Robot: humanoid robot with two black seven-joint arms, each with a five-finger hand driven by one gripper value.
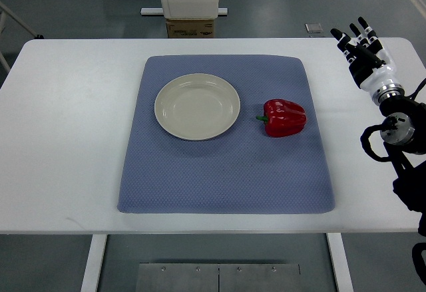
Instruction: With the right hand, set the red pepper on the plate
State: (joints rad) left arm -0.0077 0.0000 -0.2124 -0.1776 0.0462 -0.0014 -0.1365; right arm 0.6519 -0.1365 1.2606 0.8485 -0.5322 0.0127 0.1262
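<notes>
From the top view, you are looking at a pepper point(285, 118) lying on its side on the blue mat point(226, 172), just right of the plate point(197, 106) but not touching it. Its green stem is pointing left, toward the plate. The plate is sitting empty on the mat's upper left part, and the mat is covering the middle of the white table point(60, 139).

The step in hand, as it seems, is the reach and grasp, since nothing is being held yet. To do it well, you are probably wanting to bring the hand over the pepper from the right and above, close the fingers around its broad body rather than the stem, and lift clear before moving left. The skin looks glossy and the shape lobed, so a wide wrap is likely safer than a fingertip pinch. Aim the release at the plate's centre, as the pepper may roll.

Your right hand point(363, 47) is hovering over the table's far right corner, well apart from the pepper. Its fingers are extending straight, pointing away and slightly left, spread and gripping nothing. The forearm is entering from the right edge. The left arm is not showing.
</notes>
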